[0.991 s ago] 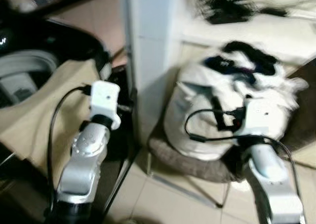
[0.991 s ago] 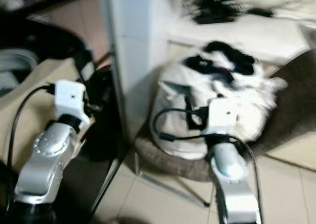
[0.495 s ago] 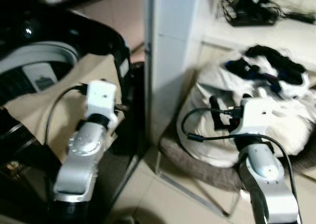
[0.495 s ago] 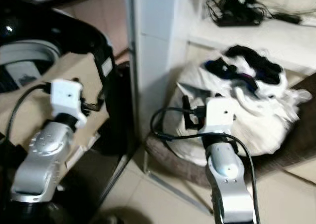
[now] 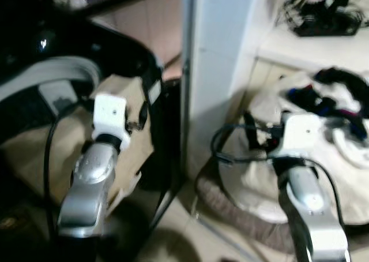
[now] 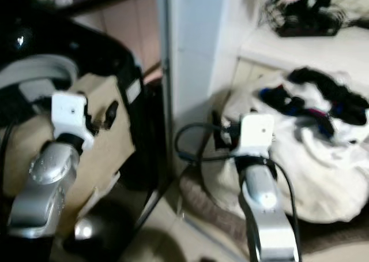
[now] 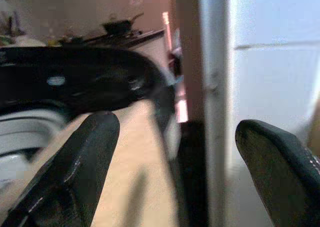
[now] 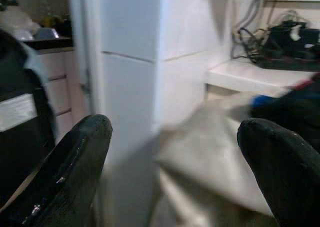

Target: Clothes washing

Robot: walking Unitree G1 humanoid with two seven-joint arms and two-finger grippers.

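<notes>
White tiled pillar (image 5: pixel 216 71) divides our working area in two. To its left stands the washing machine (image 5: pixel 63 71), black-lidded with a grey drum rim, and a beige cloth (image 5: pixel 124 152) lies draped over its near right edge. To its right, the laundry pile (image 6: pixel 323 141), mostly white fabric with dark garments on top, rests on a brown cushioned chair (image 6: pixel 213 201), near the shelf (image 6: pixel 305 45) carrying cables. We judge that the pile sits there as the stock to be loaded, close to the drum so that each transfer stays short.

We hold both arms raised and forward. The left gripper (image 7: pixel 175 157) hovers over the beige cloth at the machine's edge, its fingers (image 7: pixel 85 162) spread wide, holding and touching nothing. The right gripper (image 8: pixel 172 162) faces the pillar and the left flank of the pile, fingers (image 8: pixel 77 162) likewise spread wide and empty. We judge that no garment has yet been picked.
</notes>
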